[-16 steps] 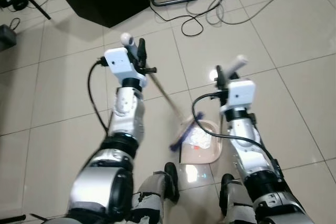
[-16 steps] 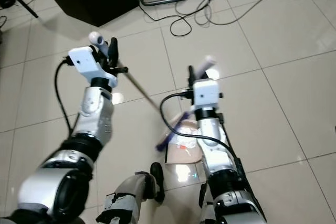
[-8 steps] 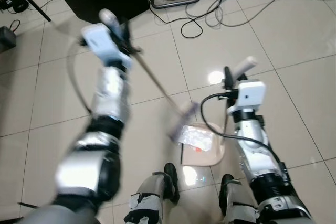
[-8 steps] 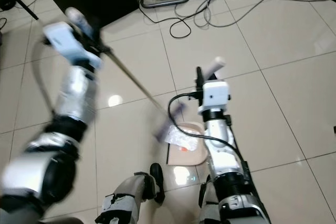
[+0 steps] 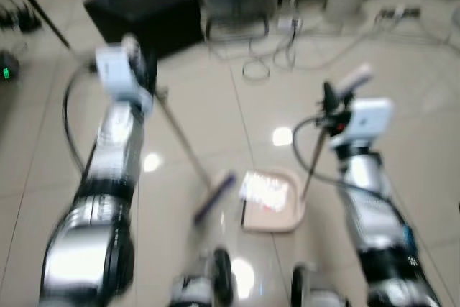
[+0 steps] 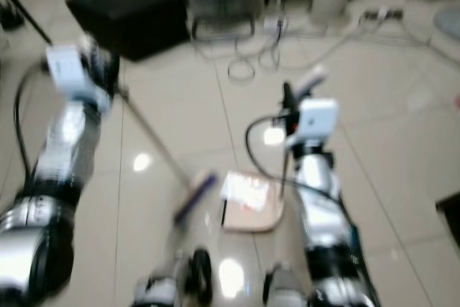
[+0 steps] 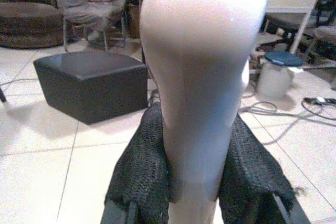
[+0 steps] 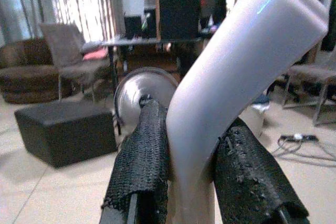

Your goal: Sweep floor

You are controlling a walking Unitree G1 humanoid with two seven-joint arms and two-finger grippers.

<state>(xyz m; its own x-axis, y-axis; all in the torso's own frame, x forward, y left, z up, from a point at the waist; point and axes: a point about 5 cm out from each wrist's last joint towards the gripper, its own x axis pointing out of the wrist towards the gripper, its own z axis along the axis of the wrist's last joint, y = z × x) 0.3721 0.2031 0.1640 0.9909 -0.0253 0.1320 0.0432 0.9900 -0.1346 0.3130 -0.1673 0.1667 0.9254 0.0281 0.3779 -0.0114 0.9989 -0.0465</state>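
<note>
Since half a second ago your camera tilted up (blurring everything); left gripper (image 5: 136, 70) clamps the thin purple-headed broom (image 5: 213, 197), slanting toward the beige plastic dustpan (image 5: 272, 206), its handle clamped by right gripper (image 5: 332, 98).

Two jointed arms of polished silver metal with black bands at the joints, the left arm (image 5: 108, 177) and the right arm (image 5: 370, 206), each end in a boxy white wrist housing. A black cable loops from each housing back along the forearm. Coarse black mesh covers the fingers (image 8: 142, 156).
</note>
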